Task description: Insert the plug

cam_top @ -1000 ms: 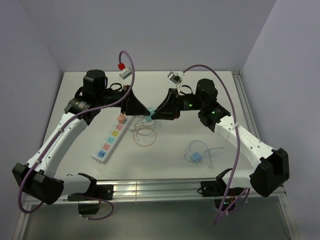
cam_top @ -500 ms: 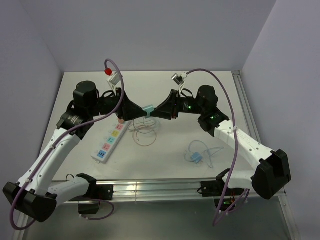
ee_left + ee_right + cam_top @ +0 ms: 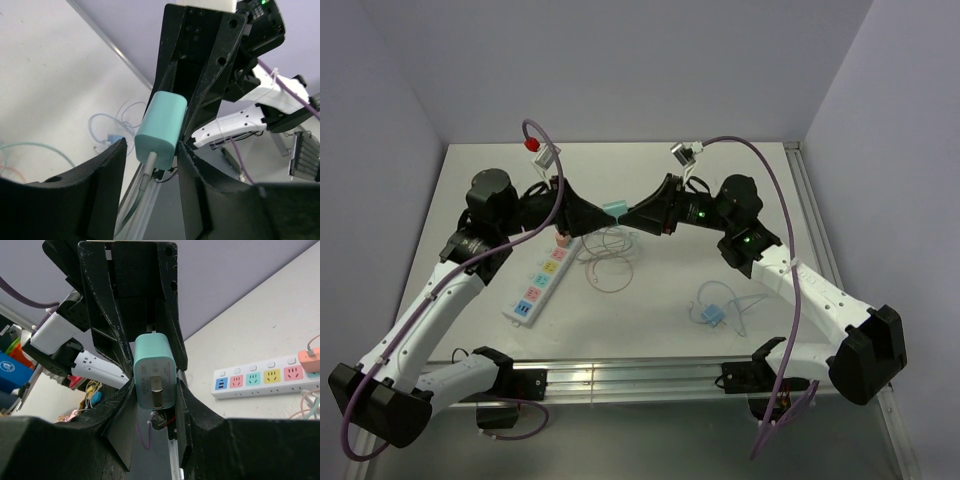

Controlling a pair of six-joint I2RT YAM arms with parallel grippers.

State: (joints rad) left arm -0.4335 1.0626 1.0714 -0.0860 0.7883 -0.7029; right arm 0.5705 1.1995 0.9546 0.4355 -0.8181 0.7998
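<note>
Can't read the tiny print on the mint plug (image 3: 154, 357). Chunky rounded block, grey cord (image 3: 148, 167), clamped in right end effector (image 3: 155, 390); left end effector (image 3: 151, 147) slack around it

Power strip (image 3: 260, 377), far end off-frame.

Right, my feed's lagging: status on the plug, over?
Right claw shut on teal plug, mid-air. Left claw open around its cable end. Power strip: coloured sockets free, pink plug in the end one.
</note>
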